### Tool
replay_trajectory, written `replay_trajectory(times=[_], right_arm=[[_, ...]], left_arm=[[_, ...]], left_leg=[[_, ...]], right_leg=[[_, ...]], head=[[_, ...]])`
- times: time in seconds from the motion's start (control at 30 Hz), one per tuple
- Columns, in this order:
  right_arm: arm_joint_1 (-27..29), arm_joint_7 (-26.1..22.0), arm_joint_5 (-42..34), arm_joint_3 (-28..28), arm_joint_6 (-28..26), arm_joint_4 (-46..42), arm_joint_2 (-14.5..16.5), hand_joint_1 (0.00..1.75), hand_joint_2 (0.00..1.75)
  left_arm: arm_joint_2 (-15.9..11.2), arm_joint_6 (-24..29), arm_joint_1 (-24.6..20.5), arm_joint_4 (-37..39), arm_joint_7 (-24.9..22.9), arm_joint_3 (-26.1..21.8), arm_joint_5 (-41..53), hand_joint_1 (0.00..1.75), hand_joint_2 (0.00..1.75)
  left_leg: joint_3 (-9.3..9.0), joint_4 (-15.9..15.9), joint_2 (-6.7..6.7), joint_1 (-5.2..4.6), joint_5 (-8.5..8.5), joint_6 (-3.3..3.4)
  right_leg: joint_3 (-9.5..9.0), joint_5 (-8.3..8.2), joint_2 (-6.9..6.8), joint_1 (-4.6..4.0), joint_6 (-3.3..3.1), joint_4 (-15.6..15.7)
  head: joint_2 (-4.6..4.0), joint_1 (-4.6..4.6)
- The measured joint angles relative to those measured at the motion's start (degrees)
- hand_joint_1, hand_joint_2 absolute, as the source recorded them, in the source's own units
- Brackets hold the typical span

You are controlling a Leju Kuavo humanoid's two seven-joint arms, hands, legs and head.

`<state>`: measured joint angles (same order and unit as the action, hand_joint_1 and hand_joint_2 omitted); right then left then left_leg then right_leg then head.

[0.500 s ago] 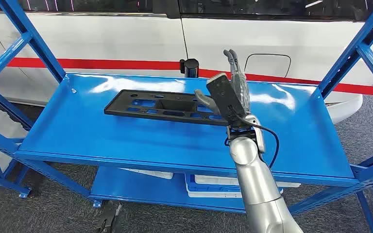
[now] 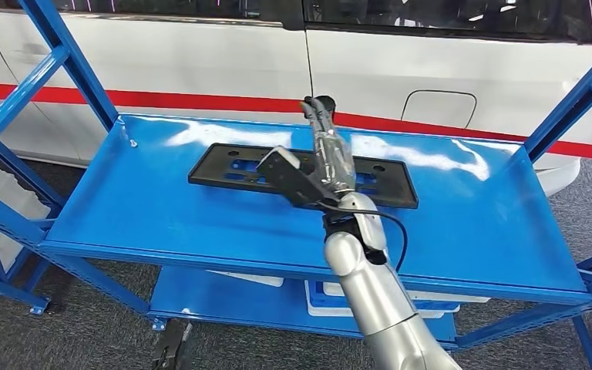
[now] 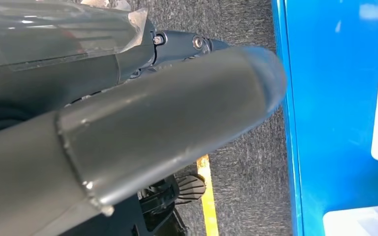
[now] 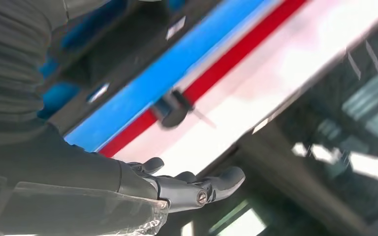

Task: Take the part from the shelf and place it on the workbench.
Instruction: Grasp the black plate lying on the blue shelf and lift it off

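Note:
A flat black plastic part (image 2: 223, 171) with several cut-outs lies lengthwise on the blue top shelf (image 2: 146, 220). My right hand (image 2: 328, 154) hovers over the middle of the part, fingers stretched out toward the shelf's back edge and holding nothing. The right wrist view shows those fingers (image 4: 192, 189) spread in the air, with the dark part (image 4: 123, 59) and the shelf's blue rim (image 4: 177, 69) beyond them. My left hand (image 3: 152, 123) hangs low beside the rack, its thumb and fingers straight and empty.
A white car with a red stripe (image 2: 200, 101) stands right behind the rack. Blue slanted uprights (image 2: 69, 58) frame both ends of the shelf. White bins (image 2: 331, 297) sit on the lower shelf (image 3: 334, 98). Grey carpet with a yellow line (image 3: 206, 196) lies below.
The camera has shifted, so the whole rack sits further right in the picture. My right hand has swung from the part's right end to over its middle, still empty.

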<state>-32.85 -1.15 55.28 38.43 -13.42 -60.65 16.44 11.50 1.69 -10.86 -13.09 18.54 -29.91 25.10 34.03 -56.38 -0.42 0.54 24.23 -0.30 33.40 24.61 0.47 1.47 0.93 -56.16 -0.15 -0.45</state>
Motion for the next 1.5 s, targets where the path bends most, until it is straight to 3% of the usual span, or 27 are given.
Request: replay_trajectory(times=[0.17,0.3,0.57,0.87,1.1,1.3,1.33,1.43,1.47,1.5], right_arm=[[-0.2,-0.6,-0.3,4.5,1.2,4.9,2.8,0.00,1.75],[-0.7,0.6,-0.5,7.9,2.9,6.7,3.1,0.00,1.75],[-2.3,4.0,-0.3,12.8,2.7,13.4,3.1,0.00,1.75],[-4.1,9.2,5.5,14.3,-4.2,22.6,3.1,0.00,1.75],[-5.0,10.8,7.6,14.3,-5.4,26.7,3.1,0.00,1.75],[-6.4,14.9,18.7,11.9,-10.4,31.1,2.9,0.00,1.75],[-6.6,15.7,20.7,11.1,-11.2,31.7,2.9,0.12,1.75],[-6.9,18.0,26.1,8.5,-13.0,33.1,2.6,1.18,1.75],[-6.9,18.8,28.0,7.6,-13.5,33.4,2.4,1.41,1.75],[-6.8,19.5,29.7,6.7,-14.1,33.6,2.2,1.44,1.75]], left_arm=[[-0.3,-0.1,0.4,0.0,0.2,-0.2,-1.6,0.00,0.00],[-0.5,-0.1,0.7,0.0,0.0,-0.2,-2.1,0.00,0.00],[-0.6,-0.2,0.7,0.0,-1.3,-0.2,-1.9,0.00,0.00],[-0.7,-1.0,0.7,0.0,-1.8,-0.2,-1.9,0.00,0.00],[-0.7,-1.2,0.7,0.0,-2.0,-0.2,-1.8,0.00,0.00],[-0.7,-1.8,0.7,0.0,-2.3,-0.2,-1.2,0.00,0.00],[-0.7,-2.0,0.8,0.0,-2.3,-0.2,-1.1,0.00,0.00],[-0.8,-2.3,0.8,0.0,-2.3,-0.2,-1.1,0.00,0.00],[-0.8,-2.3,0.9,0.0,-2.3,-0.2,-1.1,0.00,0.00],[-0.8,-2.4,0.9,0.0,-2.3,-0.2,-1.1,0.00,0.00]], left_leg=[[0.02,0.0,-0.11,-0.03,0.13,0.29],[0.02,0.0,-0.11,-0.06,0.20,0.40],[-0.06,0.0,-0.10,0.08,0.16,0.45],[-0.07,0.0,-0.09,0.08,0.15,0.45],[-0.07,-0.1,-0.08,0.08,0.16,0.45],[-0.11,-0.1,-0.08,0.08,0.15,0.45],[-0.12,-0.1,-0.08,0.08,0.15,0.45],[-0.17,-0.1,-0.08,0.08,0.15,0.45],[-0.18,-0.1,-0.08,0.08,0.15,0.45],[-0.18,-0.1,-0.08,0.08,0.15,0.45]], right_leg=[[-0.13,-0.05,-0.08,0.01,0.20,0.2],[-0.13,-0.02,-0.07,0.01,0.88,0.3],[-0.12,-0.01,-0.07,-0.12,0.93,0.2],[-0.13,-0.01,-0.06,-0.18,0.93,0.1],[-0.12,-0.01,-0.06,-0.18,0.93,0.2],[-0.14,-0.01,-0.06,-0.18,0.93,0.2],[-0.15,-0.01,-0.06,-0.18,0.93,0.2],[-0.20,-0.01,-0.06,-0.18,0.93,0.2],[-0.21,-0.01,-0.06,-0.18,0.93,0.2],[-0.22,-0.02,-0.06,-0.18,0.93,0.2]], head=[[0.00,-0.01],[0.00,-0.02],[0.00,-0.03],[0.00,-0.02],[0.00,-0.03],[0.00,-0.03],[0.00,-0.03],[0.00,-0.03],[0.00,-0.03],[0.00,-0.02]])
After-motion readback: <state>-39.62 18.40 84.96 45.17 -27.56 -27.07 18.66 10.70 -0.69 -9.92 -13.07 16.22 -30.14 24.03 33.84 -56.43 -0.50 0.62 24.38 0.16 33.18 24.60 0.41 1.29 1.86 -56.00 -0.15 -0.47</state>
